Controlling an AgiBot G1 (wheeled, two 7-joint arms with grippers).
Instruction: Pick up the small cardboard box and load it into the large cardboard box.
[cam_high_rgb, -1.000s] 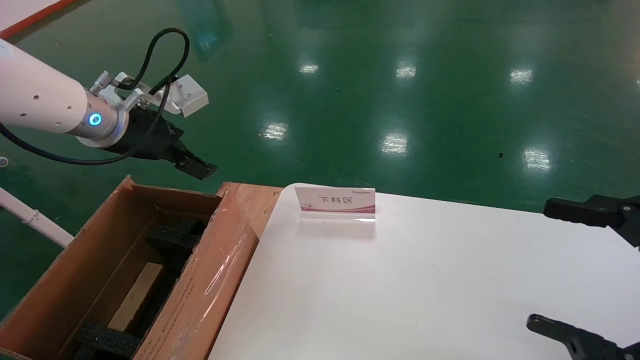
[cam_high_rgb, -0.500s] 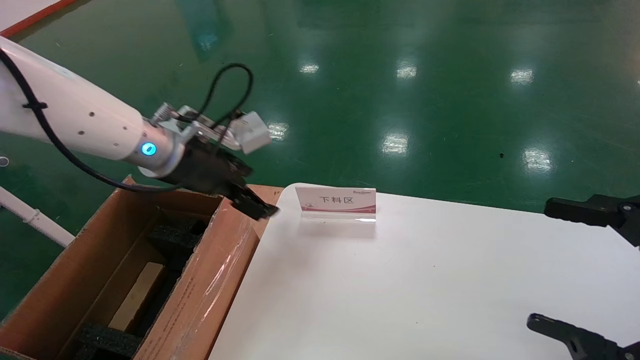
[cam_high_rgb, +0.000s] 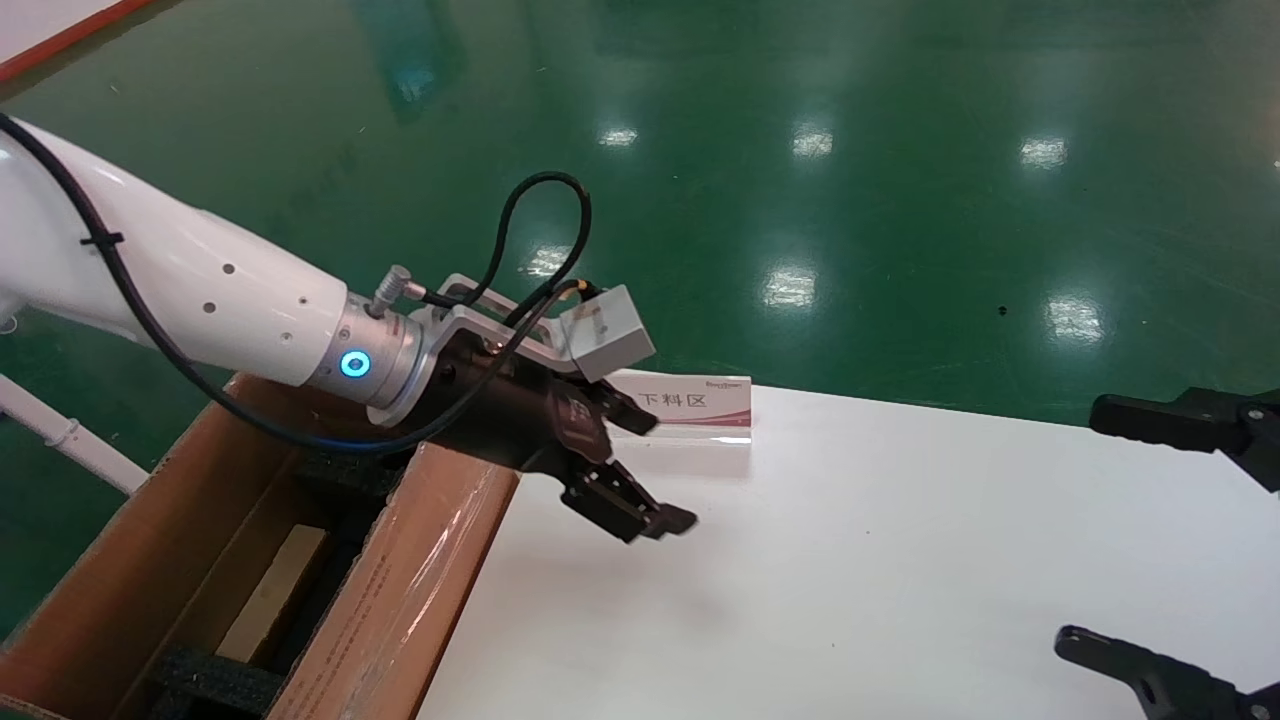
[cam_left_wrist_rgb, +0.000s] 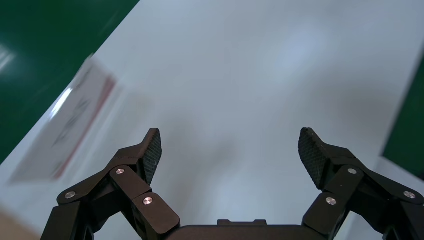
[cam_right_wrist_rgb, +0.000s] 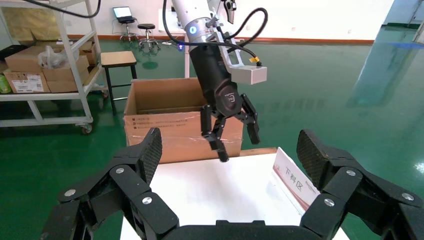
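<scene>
Swinging across from over the carton's far corner, the left gripper (cam_high_rgb: 640, 470) has come out above the white table (cam_high_rgb: 900, 560) and now hangs low over its left part, just right of centre-left in the head view, fingers spread wide with nothing between them; the left wrist view confirms both pads (cam_left_wrist_rgb: 152, 152) apart over bare tabletop. Nearest, at the lower right edge of the frame, the right gripper (cam_high_rgb: 1180, 540) sits parked over the table's right end, fingers wide apart and empty. At lower left stands the large cardboard box (cam_high_rgb: 420, 580), its taped flap shining beside the table edge, black foam blocks (cam_high_rgb: 215, 680) inside. Down in its well lies a pale tan slab (cam_high_rgb: 275, 590), seemingly the small cardboard box, though only one face shows. Farther back, the white-and-red sign (cam_high_rgb: 700, 405) stands at the table's far edge, partly hidden behind the left wrist. Beyond, green floor (cam_high_rgb: 800, 150).
</scene>
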